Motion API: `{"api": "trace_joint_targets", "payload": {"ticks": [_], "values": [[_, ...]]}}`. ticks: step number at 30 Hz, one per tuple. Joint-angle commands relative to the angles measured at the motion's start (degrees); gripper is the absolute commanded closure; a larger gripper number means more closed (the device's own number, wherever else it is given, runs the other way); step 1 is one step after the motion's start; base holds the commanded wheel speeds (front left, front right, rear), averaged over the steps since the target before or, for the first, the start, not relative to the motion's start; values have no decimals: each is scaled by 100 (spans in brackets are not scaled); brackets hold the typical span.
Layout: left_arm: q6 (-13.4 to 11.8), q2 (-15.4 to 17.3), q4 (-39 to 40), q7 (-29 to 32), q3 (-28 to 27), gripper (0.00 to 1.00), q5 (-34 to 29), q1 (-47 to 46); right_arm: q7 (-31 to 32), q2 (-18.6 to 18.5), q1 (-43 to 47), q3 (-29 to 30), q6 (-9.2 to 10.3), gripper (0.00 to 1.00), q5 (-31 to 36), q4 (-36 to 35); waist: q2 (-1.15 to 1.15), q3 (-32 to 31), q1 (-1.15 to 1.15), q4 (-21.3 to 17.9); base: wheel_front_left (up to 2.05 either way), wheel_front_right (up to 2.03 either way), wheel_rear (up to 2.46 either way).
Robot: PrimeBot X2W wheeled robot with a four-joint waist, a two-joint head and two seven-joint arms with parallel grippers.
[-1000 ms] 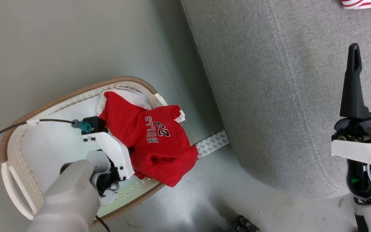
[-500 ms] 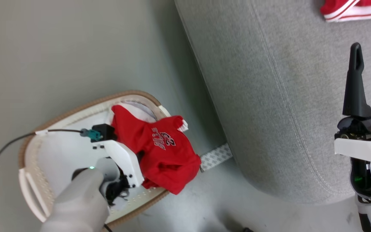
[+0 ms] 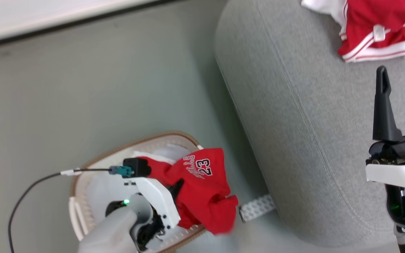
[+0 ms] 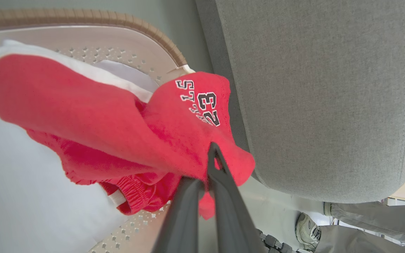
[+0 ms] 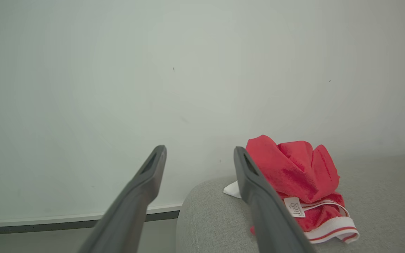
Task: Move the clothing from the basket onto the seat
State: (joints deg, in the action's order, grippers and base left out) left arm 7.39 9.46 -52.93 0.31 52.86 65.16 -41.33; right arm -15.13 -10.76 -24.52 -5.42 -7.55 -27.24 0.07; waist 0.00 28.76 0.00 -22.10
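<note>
The white basket with a tan rim stands on the floor at the lower left of the head view. My left gripper is shut on the red "BULLS 23" garment, which hangs bunched over the basket's near rim. In the left wrist view the fingertips pinch the red cloth above the basket rim. The grey seat lies to the right. A second red garment with white striped edging rests on it. My right gripper hovers open above the seat, short of that garment.
A pale flat pad lies in the basket under the red cloth. A patterned strip sits on the floor between basket and seat. A black cable trails from my left wrist. A person's shoe stands beside the seat's base.
The head camera has tilted, bringing the second garment further into view. My left gripper has pulled the "BULLS 23" garment up. The right gripper has risen.
</note>
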Motion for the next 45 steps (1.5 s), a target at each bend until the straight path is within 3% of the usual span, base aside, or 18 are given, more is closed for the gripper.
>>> {"api": "trace_joint_targets", "payload": {"ticks": [1,9,15,22,29,45], "values": [[16,23,117,-144,84,100,70,130,0,-55,110,-21,13,0,28,52,0,-440,0,266,0,0,0],[16,67,716,-682,470,100,497,481,0,-156,395,-186,13,0,32,228,0,-1294,0,655,0,0,0],[16,186,1056,-1129,838,100,478,522,0,-225,621,-296,13,0,-5,338,0,-1801,0,967,0,0,0],[16,339,1395,-1464,1128,100,150,282,1,-263,865,-451,13,0,-23,472,0,-2225,0,1312,0,0,0],[12,451,1670,-1550,1079,100,-305,52,0,-217,1070,-569,13,0,-31,560,0,-2510,0,1521,0,0,0],[-757,946,3248,-1550,507,100,-1652,-532,0,8,1398,-1053,13,0,-94,763,0,-2967,0,1766,0,0,0]]}}
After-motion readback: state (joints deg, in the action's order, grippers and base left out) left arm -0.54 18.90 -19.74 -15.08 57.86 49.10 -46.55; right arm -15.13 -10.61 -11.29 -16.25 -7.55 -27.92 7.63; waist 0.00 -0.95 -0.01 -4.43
